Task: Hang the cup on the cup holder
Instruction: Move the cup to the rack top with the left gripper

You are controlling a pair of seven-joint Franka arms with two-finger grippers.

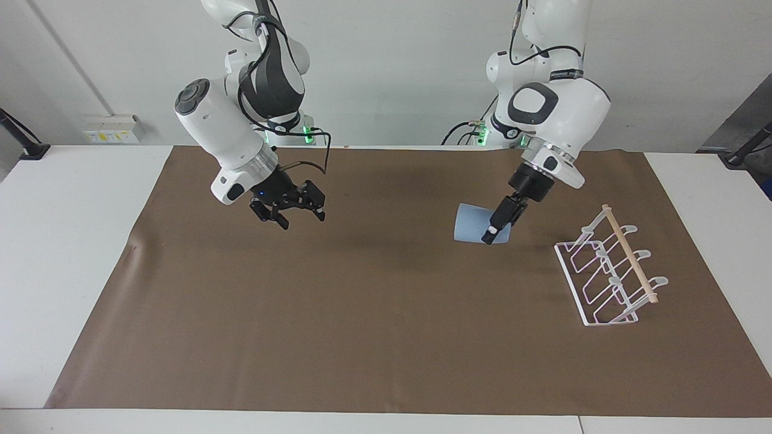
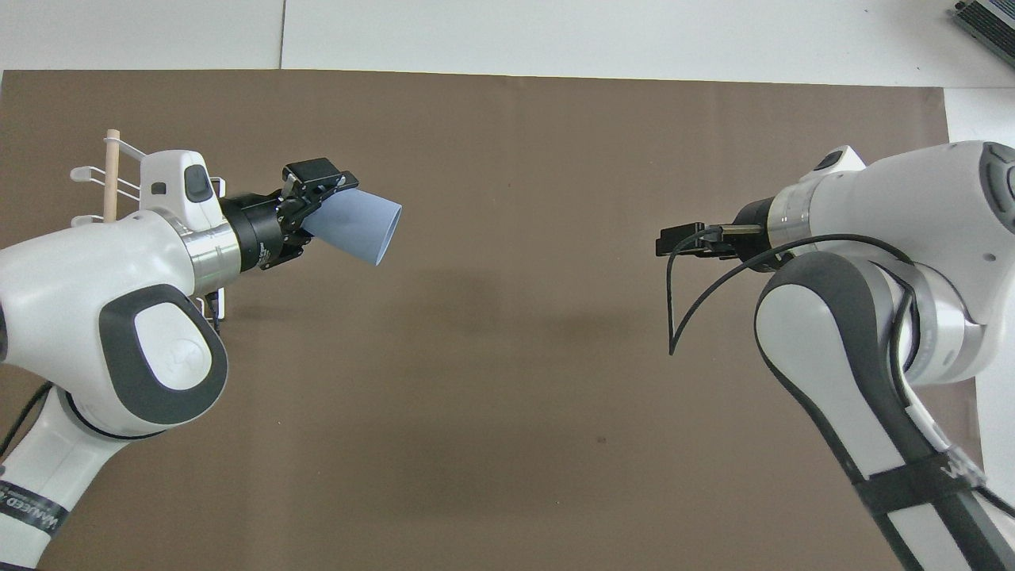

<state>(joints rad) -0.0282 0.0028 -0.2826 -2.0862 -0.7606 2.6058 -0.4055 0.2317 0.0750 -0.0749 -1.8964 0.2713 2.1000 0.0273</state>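
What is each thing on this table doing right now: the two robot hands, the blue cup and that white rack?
left hand: shut on the cup's base end, up in the air over the mat.
right hand: open, holding nothing, over the mat.
cup: held tilted on its side, not yet on the rack.
cup holder: standing on the mat, no cup on it.
mat: lying flat on the table.

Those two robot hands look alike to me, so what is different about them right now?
The left gripper is shut on the blue cup; the right gripper holds nothing and is open. The left gripper hangs over the brown mat close to the white rack, toward the left arm's end of the table; the right gripper hangs over the mat toward the right arm's end. Both are black two-finger grippers, raised off the table.
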